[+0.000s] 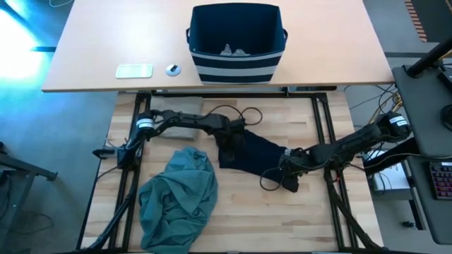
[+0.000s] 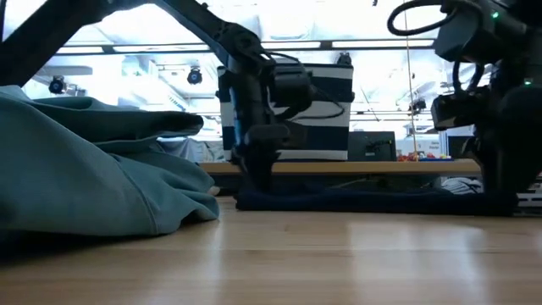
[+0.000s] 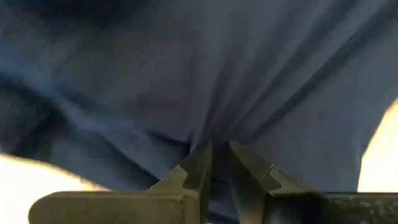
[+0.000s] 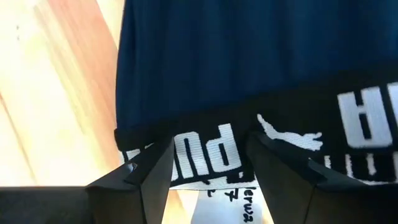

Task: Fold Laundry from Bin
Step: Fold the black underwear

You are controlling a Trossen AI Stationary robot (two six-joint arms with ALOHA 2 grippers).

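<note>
A navy garment (image 1: 251,154) lies flat in the middle of the wooden table; its black waistband with white lettering (image 4: 348,124) is at its right end. My left gripper (image 3: 219,149) points down at the garment's left end and is shut on the cloth. My right gripper (image 4: 208,158) stands open at the waistband, one finger on each side of a stretch of it. A large teal-green garment (image 1: 180,194) lies crumpled at the near left. A beige piece (image 1: 182,130) lies under my left arm. The navy striped bin (image 1: 236,42) stands on the far table with small grey pieces (image 1: 233,51) inside. My left gripper pinches a bunched-up fold of the navy cloth (image 3: 214,134) between its two fingers, from above, pointing down. Creases fan out from the pinch. The rest of the garment lies on the table (image 2: 356,202). My right gripper's fingertips (image 4: 155,155) overlap the waistband; whether they touch it, I cannot tell.
A small white flat device (image 1: 134,70) and a small round object (image 1: 173,69) lie on the far table, left of the bin. Black cables (image 1: 236,113) loop by my left arm, and another (image 1: 270,182) by my right gripper. Bare wood (image 1: 268,219) shows at the near right.
</note>
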